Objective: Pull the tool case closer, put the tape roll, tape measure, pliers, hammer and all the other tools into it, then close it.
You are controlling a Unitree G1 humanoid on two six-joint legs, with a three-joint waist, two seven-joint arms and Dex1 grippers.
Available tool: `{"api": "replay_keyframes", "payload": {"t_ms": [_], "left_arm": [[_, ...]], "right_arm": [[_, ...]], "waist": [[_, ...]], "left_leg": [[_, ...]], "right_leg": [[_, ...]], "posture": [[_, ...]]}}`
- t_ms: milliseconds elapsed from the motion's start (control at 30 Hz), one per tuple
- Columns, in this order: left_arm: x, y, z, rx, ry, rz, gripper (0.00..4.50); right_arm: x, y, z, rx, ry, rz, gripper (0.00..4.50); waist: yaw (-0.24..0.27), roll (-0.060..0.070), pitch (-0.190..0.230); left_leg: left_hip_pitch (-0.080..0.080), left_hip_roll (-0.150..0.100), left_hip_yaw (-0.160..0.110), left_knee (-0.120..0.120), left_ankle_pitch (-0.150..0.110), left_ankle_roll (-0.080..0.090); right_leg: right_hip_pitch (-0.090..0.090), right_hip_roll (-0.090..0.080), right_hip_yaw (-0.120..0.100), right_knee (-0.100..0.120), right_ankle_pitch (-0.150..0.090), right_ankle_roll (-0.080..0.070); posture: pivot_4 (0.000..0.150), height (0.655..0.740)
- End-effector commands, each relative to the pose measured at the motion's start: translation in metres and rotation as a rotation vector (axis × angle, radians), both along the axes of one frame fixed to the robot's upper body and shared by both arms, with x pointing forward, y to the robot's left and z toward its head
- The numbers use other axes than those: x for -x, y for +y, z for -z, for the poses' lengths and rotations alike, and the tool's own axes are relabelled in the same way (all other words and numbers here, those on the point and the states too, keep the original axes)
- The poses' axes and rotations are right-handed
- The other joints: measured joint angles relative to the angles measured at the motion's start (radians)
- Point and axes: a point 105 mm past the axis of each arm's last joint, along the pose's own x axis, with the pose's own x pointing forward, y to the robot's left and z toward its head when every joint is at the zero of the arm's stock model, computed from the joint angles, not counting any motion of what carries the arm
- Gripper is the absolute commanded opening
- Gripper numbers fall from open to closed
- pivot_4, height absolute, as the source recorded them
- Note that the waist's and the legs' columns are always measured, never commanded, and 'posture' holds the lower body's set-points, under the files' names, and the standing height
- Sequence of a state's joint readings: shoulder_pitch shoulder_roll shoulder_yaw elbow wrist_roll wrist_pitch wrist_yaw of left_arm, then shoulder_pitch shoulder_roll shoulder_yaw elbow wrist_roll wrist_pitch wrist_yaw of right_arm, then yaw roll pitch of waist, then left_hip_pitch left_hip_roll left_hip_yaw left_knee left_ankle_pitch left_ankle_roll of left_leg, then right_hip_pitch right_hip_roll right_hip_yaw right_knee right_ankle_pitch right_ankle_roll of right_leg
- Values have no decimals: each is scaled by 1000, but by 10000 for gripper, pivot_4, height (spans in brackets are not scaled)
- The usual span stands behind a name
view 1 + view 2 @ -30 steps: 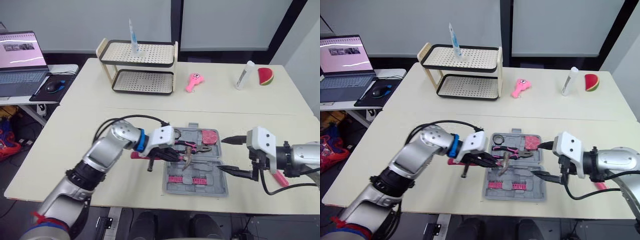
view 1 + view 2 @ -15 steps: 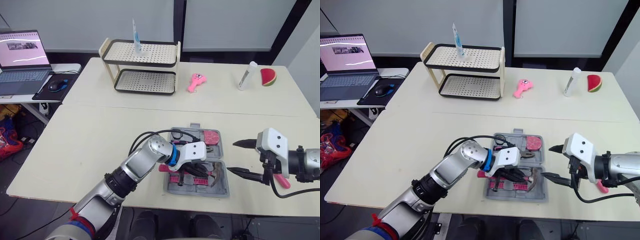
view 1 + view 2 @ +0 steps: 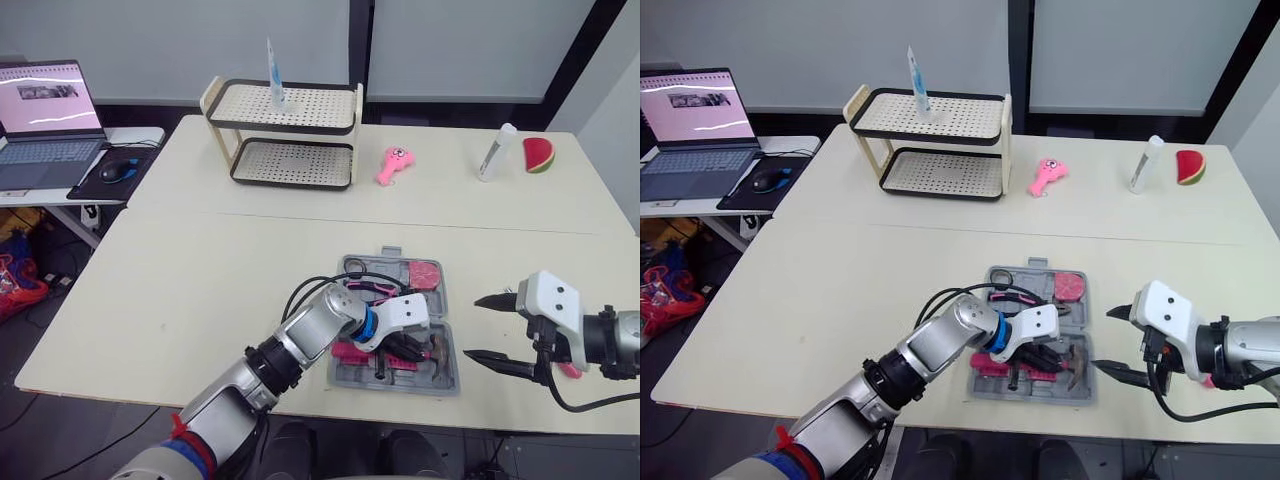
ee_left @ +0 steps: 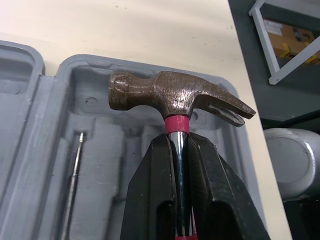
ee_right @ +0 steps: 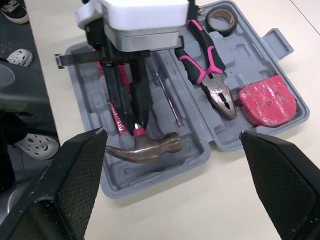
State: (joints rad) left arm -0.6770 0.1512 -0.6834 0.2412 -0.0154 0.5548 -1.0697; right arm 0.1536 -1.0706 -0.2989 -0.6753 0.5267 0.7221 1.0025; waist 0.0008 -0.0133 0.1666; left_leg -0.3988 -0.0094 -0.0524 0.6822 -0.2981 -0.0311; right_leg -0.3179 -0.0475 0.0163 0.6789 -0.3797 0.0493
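Open tool case (image 5: 260, 55) at worktop (image 3: 200, 280) front edge. Left tool (image 4: 179, 137) clamped on hammer (image 4: 175, 97) shaft, head in case's near half, right end. Far half: tape roll (image 5: 223, 20), pliers (image 5: 210, 75), red tape measure (image 5: 267, 102). Right tool (image 3: 473, 327) spread wide just beside case's right edge.

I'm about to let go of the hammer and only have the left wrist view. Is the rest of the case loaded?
Observer: Partly. The pliers, tape roll and red tape measure lie in the far half of the case.
Operator: Is the other gripper in my way?
Observer: No. The right gripper is open and sits off the case's right side, over the table.
Operator: Anything left outside the case?
Observer: A pink item lies on the table beside the right arm. I can't tell what it is.
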Motion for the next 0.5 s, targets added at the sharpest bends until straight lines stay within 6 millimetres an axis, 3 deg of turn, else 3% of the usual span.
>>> {"api": "replay_keyframes", "payload": {"t_ms": [33,500], "left_arm": [[-5,-8,-10,26,-49,18,594],[-11,-15,-5,5,-60,19,594]], "right_arm": [[2,0,-9,22,-33,-6,45000],[3,1,-8,15,-40,10,45000]], "waist": [[0,0,0],[0,0,0]], "left_leg": [[0,0,0,0,0,0],[0,0,0,0,0,0]], "right_leg": [[0,0,0,0,0,0],[0,0,0,0,0,0]], "posture": [[1500,7400],[1500,7400]]}}
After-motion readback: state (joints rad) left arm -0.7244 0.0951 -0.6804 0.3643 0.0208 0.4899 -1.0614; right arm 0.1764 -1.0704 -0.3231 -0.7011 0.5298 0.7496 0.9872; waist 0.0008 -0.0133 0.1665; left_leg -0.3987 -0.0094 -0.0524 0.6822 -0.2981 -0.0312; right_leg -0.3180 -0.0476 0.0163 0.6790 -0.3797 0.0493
